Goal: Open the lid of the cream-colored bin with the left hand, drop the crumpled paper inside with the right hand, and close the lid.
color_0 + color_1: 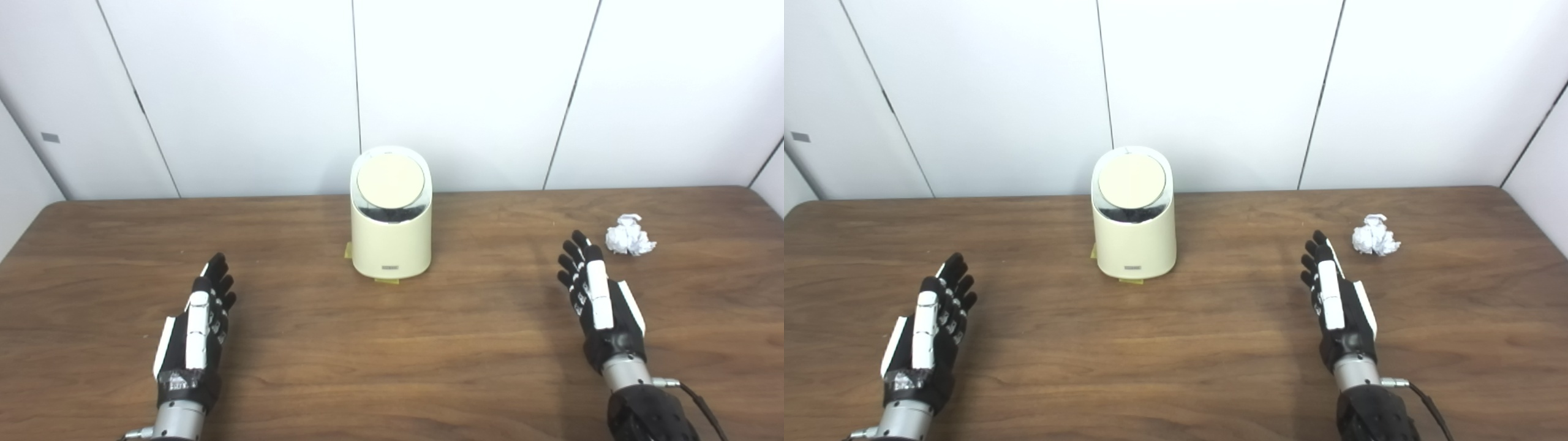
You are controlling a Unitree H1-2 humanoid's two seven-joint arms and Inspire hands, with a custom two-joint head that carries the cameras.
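Cream-colored bin [391, 228] stands lid [390, 180] shut mid-counter [392, 343]; crumpled paper [629, 235] lies near the right hand [597, 300]; left hand [199, 324] also spread, empty.

The table [392, 343] is wood-grain, dark brown, smooth with a low sheen. The bin [391, 245] appears to be smooth cream plastic, its lid [391, 181] matt inside a glossy ring; the paper [628, 235] is white and roughly crumpled. Both the left hand [199, 331] and right hand [597, 300] show matt black and white plastic, with bare metal wrists.
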